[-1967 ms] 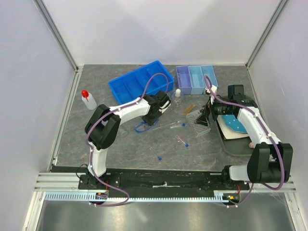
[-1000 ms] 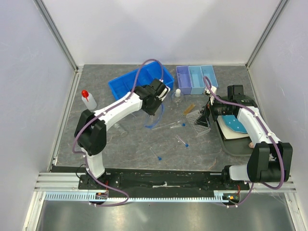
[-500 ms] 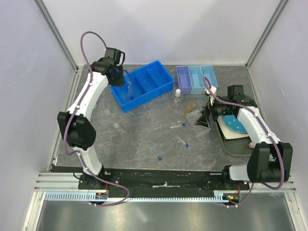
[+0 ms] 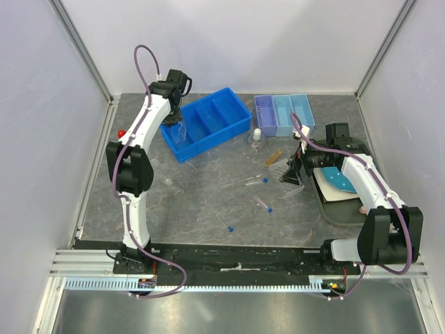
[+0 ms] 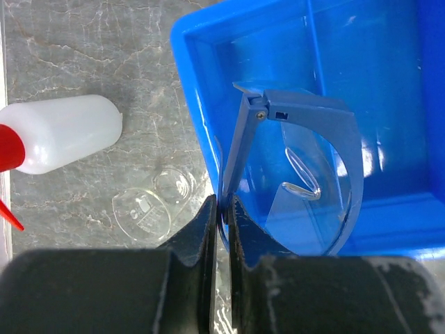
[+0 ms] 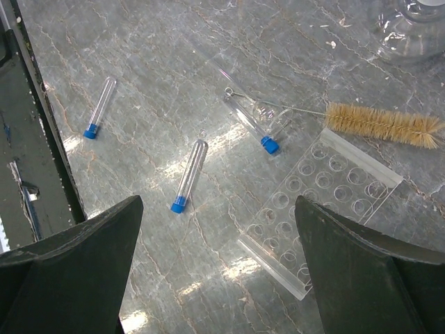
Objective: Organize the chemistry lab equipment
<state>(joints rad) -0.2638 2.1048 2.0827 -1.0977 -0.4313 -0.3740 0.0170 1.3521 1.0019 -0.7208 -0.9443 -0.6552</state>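
Note:
My left gripper (image 4: 177,111) is shut on a temple arm of the blue-framed safety glasses (image 5: 313,167) and holds them over the left end of the blue bin (image 4: 215,115). In the left wrist view the white red-capped squeeze bottle (image 5: 62,139) and one small clear beaker (image 5: 142,212) lie on the table left of the bin (image 5: 201,90). My right gripper (image 4: 295,167) is open and empty above the clear tube rack (image 6: 320,209). Three blue-capped test tubes (image 6: 189,174) lie loose. A tan brush (image 6: 382,125) and a glass flask (image 4: 256,139) lie beyond the rack.
A pale purple and blue three-part tray (image 4: 281,113) stands at the back right. A teal plate (image 4: 341,179) sits on a dark tray (image 4: 344,212) at the right, with a pinkish cup (image 4: 363,207) at its edge. My left arm hides most of the bottle in the top view.
My left arm has lifted the safety glasses from the table's middle and swung them back left to the blue bin's left end. The right arm has not moved.

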